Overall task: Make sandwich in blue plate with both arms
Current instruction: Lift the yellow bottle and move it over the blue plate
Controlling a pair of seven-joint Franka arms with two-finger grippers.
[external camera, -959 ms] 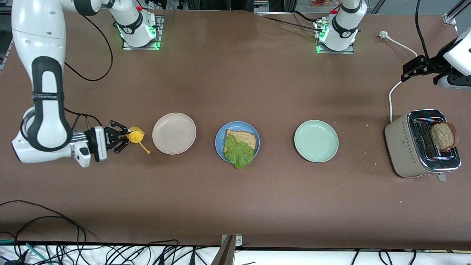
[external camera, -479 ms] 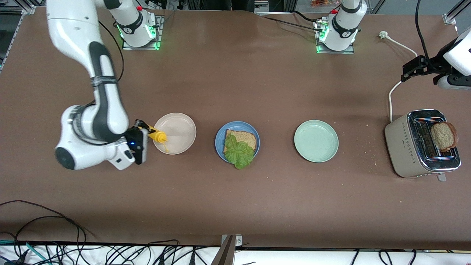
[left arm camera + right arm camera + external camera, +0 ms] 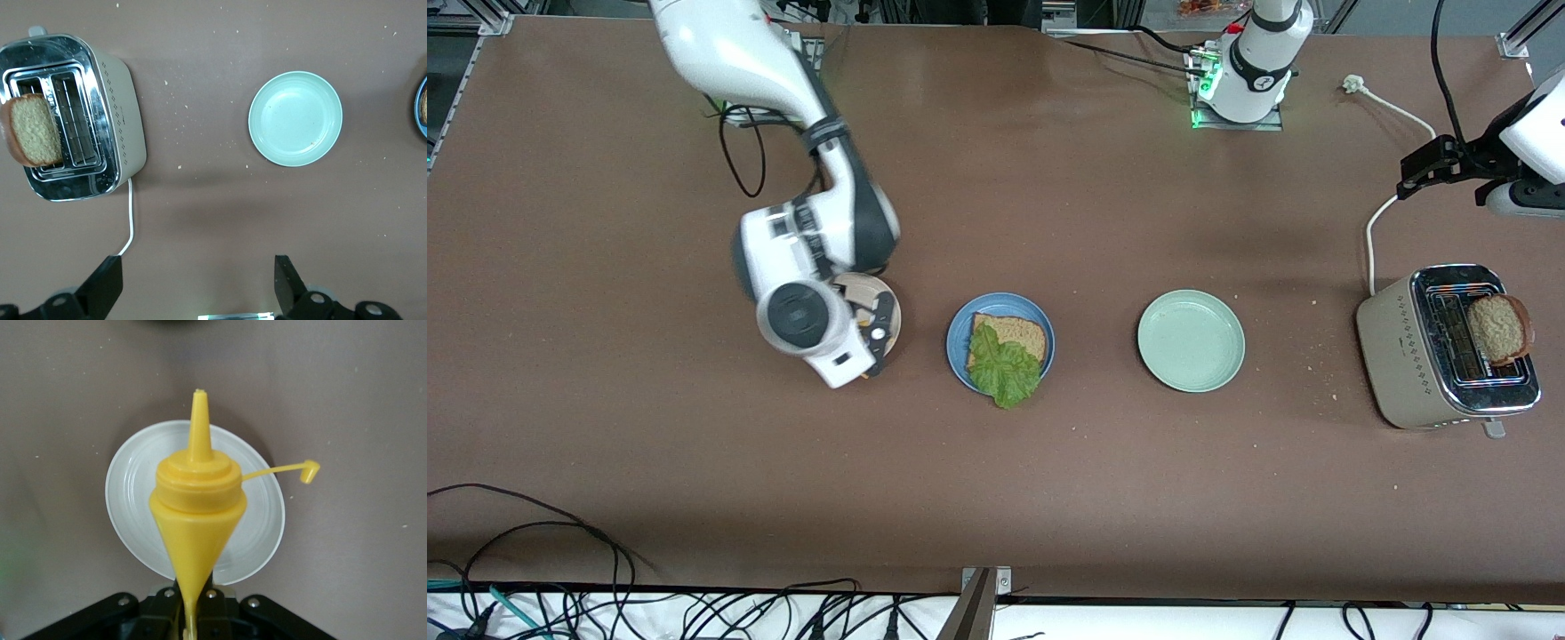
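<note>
On the brown tabletop (image 3: 996,480) three plates are sitting in a row: a beige-white plate (image 3: 890,313) toward the right arm's end, the blue plate (image 3: 957,331) in the middle, a pale green plate (image 3: 1191,340) toward the left arm's end. The blue plate is carrying one slice of brown bread (image 3: 1016,332) with a lettuce leaf (image 3: 1005,372) lying on it, its edge hanging over the rim. A toaster (image 3: 1414,356) is standing at the left arm's end with a second bread slice (image 3: 1500,328) sticking out of a slot. The right claw (image 3: 193,603) is clamping a yellow squeeze bottle (image 3: 197,520) over the beige-white plate, the right arm's wrist covering most of that plate. A second ago it was hanging over bare tabletop beside that plate. The left claw (image 3: 199,283) is waiting with fingers wide near the toaster
</note>
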